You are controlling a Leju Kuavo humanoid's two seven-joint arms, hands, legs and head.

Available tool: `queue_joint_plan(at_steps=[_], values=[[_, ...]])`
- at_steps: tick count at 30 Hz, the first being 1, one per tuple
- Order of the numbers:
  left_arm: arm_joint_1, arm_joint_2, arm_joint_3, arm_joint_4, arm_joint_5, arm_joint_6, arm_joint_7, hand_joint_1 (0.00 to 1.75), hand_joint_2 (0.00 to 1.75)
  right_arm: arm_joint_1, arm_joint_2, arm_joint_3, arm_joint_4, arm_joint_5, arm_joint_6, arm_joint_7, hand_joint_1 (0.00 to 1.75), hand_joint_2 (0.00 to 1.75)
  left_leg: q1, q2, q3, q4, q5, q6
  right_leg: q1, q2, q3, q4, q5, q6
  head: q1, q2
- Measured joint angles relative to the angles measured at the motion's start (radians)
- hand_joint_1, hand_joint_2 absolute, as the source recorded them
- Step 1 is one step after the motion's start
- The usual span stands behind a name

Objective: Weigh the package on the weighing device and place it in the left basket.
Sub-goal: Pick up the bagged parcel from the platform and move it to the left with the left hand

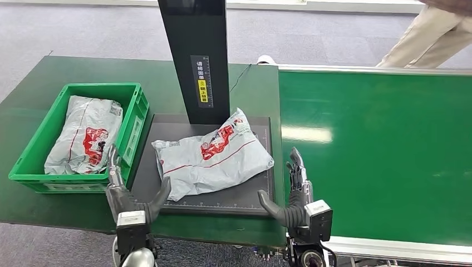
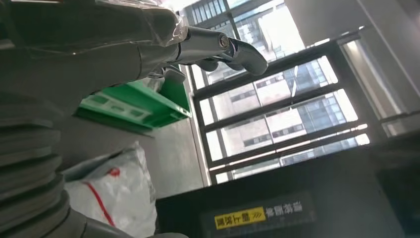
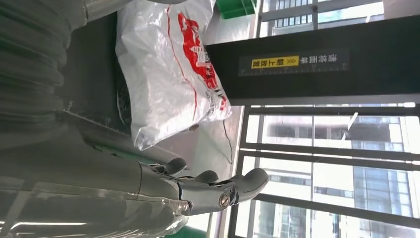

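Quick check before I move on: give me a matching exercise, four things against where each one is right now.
Things:
1. package with red print
2. second package
3. left hand
4. right hand

Places:
A. inside the green basket
B. open, at the scale's near right corner
C. lying on the dark scale platform
D. open, between the basket and the scale

Pairs: 1-C, 2-A, 3-D, 4-B

Yellow label with Chinese characters on scale column; illegible.
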Motion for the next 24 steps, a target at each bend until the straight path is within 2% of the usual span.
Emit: queue_joint_plan(at_steps=[5, 8, 12, 17, 24], values=[[-0.032, 0.008, -0.024, 0.066, -0.003, -0.004, 0.003, 0.00, 1.75, 0.007, 0.000, -0.019, -0.011, -0.003, 0.003, 0.000, 0.00, 1.75, 0.000, 0.000, 0.000, 0.000, 0.000, 0.000, 0.000, 0.000, -0.001, 0.000, 0.000, 0.000, 0.000, 0.000], [-0.060, 0.014, -0.041, 0.108, -0.041, -0.061, 0.051, 0.00, 1.75, 0.007, 0.000, -0.029, -0.012, -0.003, 0.005, -0.001, 0.00, 1.75, 0.000, -0.001, -0.001, 0.000, 0.000, 0.000, 0.000, -0.001, -0.002, 0.000, 0.000, 0.000, 0.000, 0.000], [-0.166, 0.020, -0.077, 0.248, -0.101, -0.150, 0.087, 0.00, 1.75, 0.002, 0.000, -0.050, -0.006, -0.008, 0.013, -0.009, 0.00, 1.75, 0.000, -0.002, -0.001, 0.000, 0.001, 0.000, 0.000, -0.001, -0.001, 0.000, 0.000, 0.000, 0.000, 0.000], [-0.316, 0.023, -0.106, 0.429, -0.139, -0.183, 0.121, 0.00, 1.75, -0.014, 0.000, -0.090, 0.016, -0.022, 0.015, -0.019, 0.00, 1.75, 0.000, -0.002, -0.001, 0.000, 0.002, 0.000, 0.000, -0.001, -0.001, 0.000, 0.001, 0.001, 0.000, 0.000], [-0.465, 0.033, -0.153, 0.566, -0.248, -0.233, 0.228, 0.00, 1.75, -0.025, 0.000, -0.125, 0.036, -0.017, 0.032, -0.018, 0.00, 1.75, 0.000, -0.002, -0.002, 0.000, 0.002, 0.000, 0.000, -0.001, -0.002, 0.000, 0.001, 0.001, 0.000, 0.000]])
